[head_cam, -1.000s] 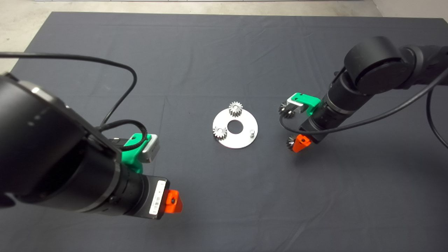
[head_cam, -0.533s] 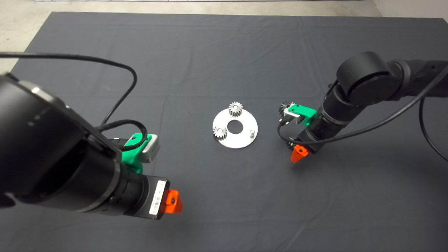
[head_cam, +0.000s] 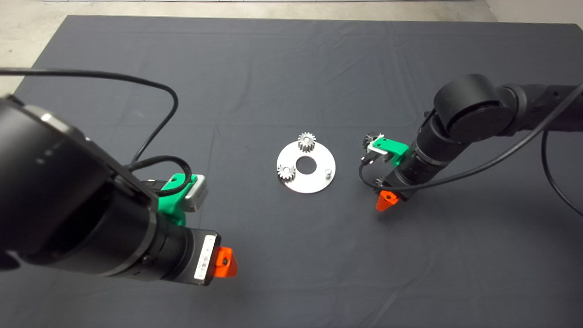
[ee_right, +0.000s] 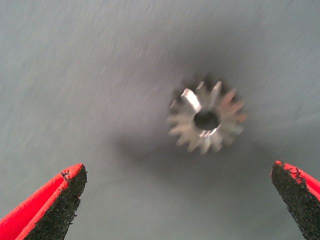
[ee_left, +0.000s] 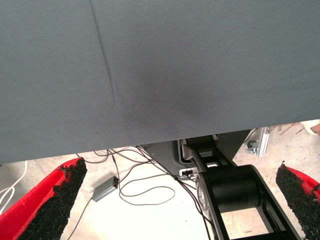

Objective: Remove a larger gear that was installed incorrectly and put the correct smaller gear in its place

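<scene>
A round silver plate lies mid-mat with two pale short-toothed gears on it and one bare pin. To its right, my right gripper hovers open over the smaller gear, which it half hides. In the right wrist view this gear lies flat on the mat, apart from both pads and ahead of the fingertips. The larger gear rests on the mat just beyond, partly behind the green camera mount. My left gripper waits open at the lower left, holding nothing.
The two pale gears stand on the plate's far and left posts. A black cable loops over the right wrist. The left wrist view shows the mat's near edge with floor cables and the robot base beyond.
The right arm has come down and shifted slightly toward the near side, so its gripper now covers more of the smaller gear. The left arm has not moved.
</scene>
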You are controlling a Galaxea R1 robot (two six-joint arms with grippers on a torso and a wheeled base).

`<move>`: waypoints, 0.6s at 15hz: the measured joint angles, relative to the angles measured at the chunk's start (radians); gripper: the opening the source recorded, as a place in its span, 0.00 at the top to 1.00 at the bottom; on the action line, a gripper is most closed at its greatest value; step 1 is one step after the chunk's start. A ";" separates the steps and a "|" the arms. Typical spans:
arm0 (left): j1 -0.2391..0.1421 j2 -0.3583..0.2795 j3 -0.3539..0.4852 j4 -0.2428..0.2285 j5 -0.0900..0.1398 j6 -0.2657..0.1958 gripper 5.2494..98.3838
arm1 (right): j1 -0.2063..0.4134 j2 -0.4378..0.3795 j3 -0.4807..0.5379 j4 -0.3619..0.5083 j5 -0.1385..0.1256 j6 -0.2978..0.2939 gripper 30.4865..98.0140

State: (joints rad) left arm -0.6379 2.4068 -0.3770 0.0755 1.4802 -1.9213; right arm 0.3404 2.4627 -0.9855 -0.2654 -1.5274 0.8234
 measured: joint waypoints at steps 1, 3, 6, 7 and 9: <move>0.000 0.000 0.000 0.000 0.000 0.000 0.01 | 0.000 0.004 0.000 -0.018 0.000 -0.003 0.01; 0.000 0.000 0.000 0.000 0.000 0.000 0.01 | -0.003 0.015 -0.004 -0.047 0.000 -0.008 0.01; 0.000 0.000 0.000 0.000 0.000 0.000 0.01 | -0.007 0.020 -0.016 -0.064 0.001 -0.012 0.01; 0.000 0.000 0.000 0.000 0.000 0.000 0.01 | -0.009 0.021 -0.021 -0.070 0.000 -0.013 0.01; 0.000 0.000 0.000 0.000 0.000 0.000 0.01 | -0.013 0.021 -0.034 -0.077 0.000 -0.014 0.01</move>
State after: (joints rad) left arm -0.6379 2.4068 -0.3770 0.0755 1.4806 -1.9213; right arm 0.3274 2.4832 -1.0198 -0.3419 -1.5272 0.8091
